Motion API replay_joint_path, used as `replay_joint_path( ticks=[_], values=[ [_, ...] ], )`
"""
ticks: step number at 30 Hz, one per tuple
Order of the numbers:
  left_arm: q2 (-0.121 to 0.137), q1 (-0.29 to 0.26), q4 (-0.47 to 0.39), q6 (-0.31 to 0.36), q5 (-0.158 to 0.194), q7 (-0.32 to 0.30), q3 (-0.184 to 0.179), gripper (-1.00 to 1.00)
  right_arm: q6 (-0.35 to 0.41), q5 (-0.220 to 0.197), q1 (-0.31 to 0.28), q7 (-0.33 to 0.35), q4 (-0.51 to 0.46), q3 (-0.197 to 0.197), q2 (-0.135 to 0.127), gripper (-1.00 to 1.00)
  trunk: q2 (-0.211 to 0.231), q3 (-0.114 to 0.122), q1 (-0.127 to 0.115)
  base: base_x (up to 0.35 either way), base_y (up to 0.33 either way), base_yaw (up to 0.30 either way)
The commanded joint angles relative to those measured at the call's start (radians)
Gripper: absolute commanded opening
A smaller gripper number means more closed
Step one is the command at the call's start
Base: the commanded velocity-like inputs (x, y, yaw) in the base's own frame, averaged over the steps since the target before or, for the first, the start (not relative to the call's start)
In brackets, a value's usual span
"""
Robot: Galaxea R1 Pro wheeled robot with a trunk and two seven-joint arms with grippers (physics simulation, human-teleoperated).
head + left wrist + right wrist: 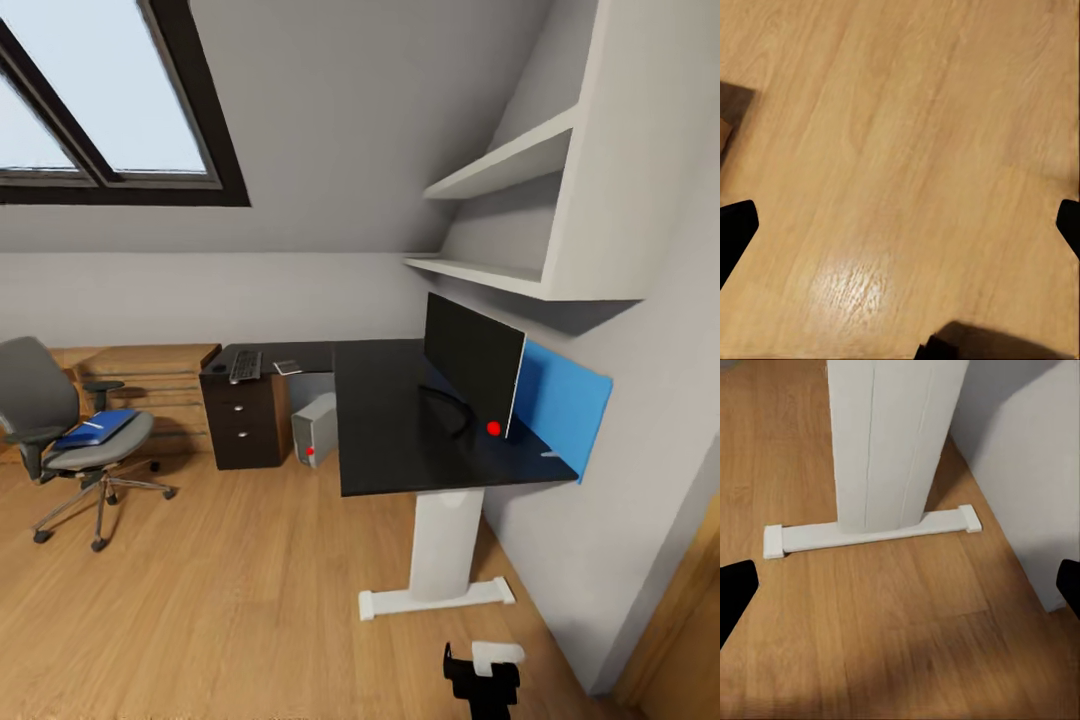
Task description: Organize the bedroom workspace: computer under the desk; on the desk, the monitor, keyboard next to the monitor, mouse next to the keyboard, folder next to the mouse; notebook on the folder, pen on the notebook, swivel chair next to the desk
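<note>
The blue folder (95, 428) lies on the seat of the swivel chair (60, 425), a white pen (92, 425) on top of it, far off to the left of both pincers. The left pincer (900, 225) hangs over bare wooden floor (907, 135), fingers wide apart; the right pincer (900, 585), likewise spread, faces the worktop's white leg (889, 435) (its foot flat on the boards). On the worktop (400, 440) stands the monitor (470, 375); the keyboard (245, 365) lies on the far wing above the drawers, the computer (315, 428) beneath
</note>
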Motion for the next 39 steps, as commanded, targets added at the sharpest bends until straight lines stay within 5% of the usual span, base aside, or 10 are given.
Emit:
replay_joint_path(
  ticks=[1, 3, 4, 5, 6, 10, 12, 39],
  values=[
    [0.001, 0.000, -0.134, 0.142, 0.009, 0.003, -0.006, 1.00, -0.006, -0.010, -0.001, -0.001, 0.003, 0.009, 0.001, 1.00, 0.007, 0.001, -0.004, 0.000, 0.000, 0.180],
    [0.003, -0.001, -0.238, 0.270, 0.011, 0.004, -0.006, 1.00, -0.006, -0.008, -0.001, 0.001, 0.005, 0.009, 0.001, 1.00, 0.021, 0.006, -0.012, 0.000, 0.000, 0.104],
    [0.003, -0.001, -0.330, 0.418, 0.018, 0.005, -0.005, 1.00, -0.007, -0.006, -0.001, 0.016, 0.006, 0.009, 0.000, 1.00, 0.028, 0.009, -0.015, 0.000, 0.000, 0.038],
    [0.001, -0.001, -0.350, 0.452, 0.027, 0.005, -0.003, 1.00, -0.007, -0.005, -0.001, 0.027, 0.006, 0.008, -0.001, 1.00, 0.035, 0.012, -0.019, 0.000, 0.000, 0.024],
    [-0.004, 0.000, -0.227, 0.275, 0.045, 0.004, -0.006, 1.00, -0.010, -0.002, 0.003, 0.053, 0.006, 0.008, -0.005, 1.00, 0.035, 0.012, -0.019, 0.000, 0.000, 0.003],
    [-0.007, 0.000, -0.132, 0.058, 0.047, 0.004, -0.008, 1.00, -0.012, -0.001, 0.005, 0.059, 0.005, 0.009, -0.005, 1.00, 0.035, 0.012, -0.019, 0.000, 0.000, 0.001],
    [-0.011, 0.000, -0.122, 0.031, 0.046, 0.003, -0.008, 1.00, -0.012, -0.001, 0.005, 0.059, 0.006, 0.009, -0.003, 1.00, 0.035, 0.012, -0.019, 0.018, 0.005, 0.015],
    [-0.023, 0.000, -0.112, 0.007, 0.049, 0.005, -0.010, 1.00, -0.005, -0.005, 0.007, 0.072, 0.006, 0.011, 0.004, 1.00, 0.035, 0.005, -0.019, 0.280, 0.164, 0.233]
  ],
)
